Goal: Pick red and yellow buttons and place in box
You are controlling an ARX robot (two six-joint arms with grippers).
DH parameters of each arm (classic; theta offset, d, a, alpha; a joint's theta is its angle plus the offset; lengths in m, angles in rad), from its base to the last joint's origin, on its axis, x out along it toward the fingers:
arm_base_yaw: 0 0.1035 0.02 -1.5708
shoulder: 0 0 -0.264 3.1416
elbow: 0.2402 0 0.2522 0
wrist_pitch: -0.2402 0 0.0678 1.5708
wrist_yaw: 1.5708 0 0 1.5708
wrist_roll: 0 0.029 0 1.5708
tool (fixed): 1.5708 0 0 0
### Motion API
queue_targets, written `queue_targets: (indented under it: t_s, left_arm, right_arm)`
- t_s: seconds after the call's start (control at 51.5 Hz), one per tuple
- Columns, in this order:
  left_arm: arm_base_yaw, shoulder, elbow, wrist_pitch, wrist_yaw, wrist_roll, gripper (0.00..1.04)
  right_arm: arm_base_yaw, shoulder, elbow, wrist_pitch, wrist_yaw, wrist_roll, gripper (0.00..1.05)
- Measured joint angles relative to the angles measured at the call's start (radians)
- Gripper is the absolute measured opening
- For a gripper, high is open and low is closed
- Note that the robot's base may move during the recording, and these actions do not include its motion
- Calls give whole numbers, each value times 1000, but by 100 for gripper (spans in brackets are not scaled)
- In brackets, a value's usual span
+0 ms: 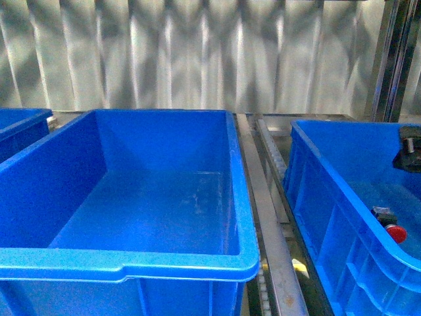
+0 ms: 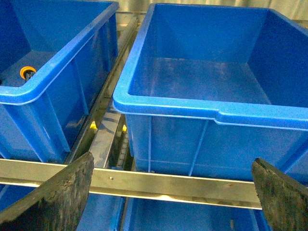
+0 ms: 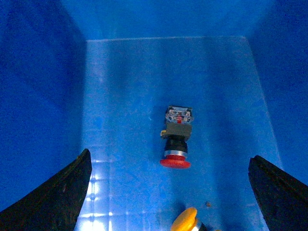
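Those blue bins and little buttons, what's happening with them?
A two-armed robot is sorting push-buttons into bins. Its right gripper hangs open inside the right-hand bin, above a red button lying on its side, with a yellow button nearby. The left gripper is open and holds nothing. The middle box looks empty, so nothing shows as placed yet.

We had the front camera facing the large empty bright-blue plastic bin; the left wrist view framed it from outside, and the right wrist looked down into another bin.
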Motion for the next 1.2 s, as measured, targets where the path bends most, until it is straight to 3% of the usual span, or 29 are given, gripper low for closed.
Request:
queue_targets:
  t_s: [0.389,0.447,0.564,0.777,0.991,1.205]
  left_arm:
    - [0,0,0,0,0,0,97]
    - [0,0,0,0,0,0,97]
    - [0,0,0,0,0,0,97]
    - [0,0,0,0,0,0,97]
    - [0,0,0,0,0,0,97]
    - [0,0,0,0,0,0,97]
  right_arm:
    - [-117,-409,-303,37,-280,120,98]
    - [-119,-478,-377,141,-317,101,92]
    - [-82,-649,-570,343,-292,45,75]
    - [42,-940,-869,344,-180,12,40]
    - [102,-1049,-998,362,-114,8,5]
    - [159,-1130,-1080,365,-57,5,4]
